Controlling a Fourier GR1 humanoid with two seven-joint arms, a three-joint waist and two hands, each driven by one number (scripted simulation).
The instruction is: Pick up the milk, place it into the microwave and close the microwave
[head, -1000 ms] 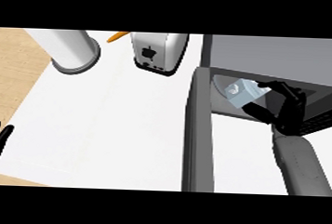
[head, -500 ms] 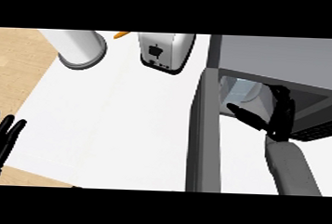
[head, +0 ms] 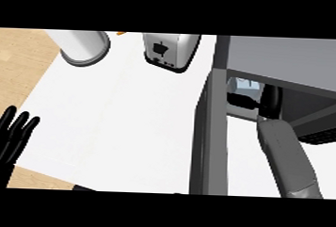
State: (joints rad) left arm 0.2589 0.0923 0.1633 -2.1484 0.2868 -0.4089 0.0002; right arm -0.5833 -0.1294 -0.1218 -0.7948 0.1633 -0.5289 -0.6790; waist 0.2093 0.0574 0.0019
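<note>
The milk (head: pixel 241 86), a small pale blue-white carton, stands inside the grey microwave (head: pixel 287 58) at the right, just within its opening. The microwave door (head: pixel 210 135) hangs wide open and shows edge-on as a dark grey bar running toward me. My right hand (head: pixel 268 101) is in the opening just right of the carton, fingers straight and thumb stretched left below the milk. I cannot tell whether the thumb touches it. My left hand (head: pixel 9 137) rests open at the lower left edge, fingers up.
A white toaster (head: pixel 170 49) stands at the back of the white counter (head: pixel 115 118), with a white cylindrical canister (head: pixel 81 45) to its left. A wooden surface (head: pixel 19 68) borders the counter at the left.
My right hand has uncurled from round the milk, which now stands alone in the microwave. My left hand has risen further into view at the lower left.
</note>
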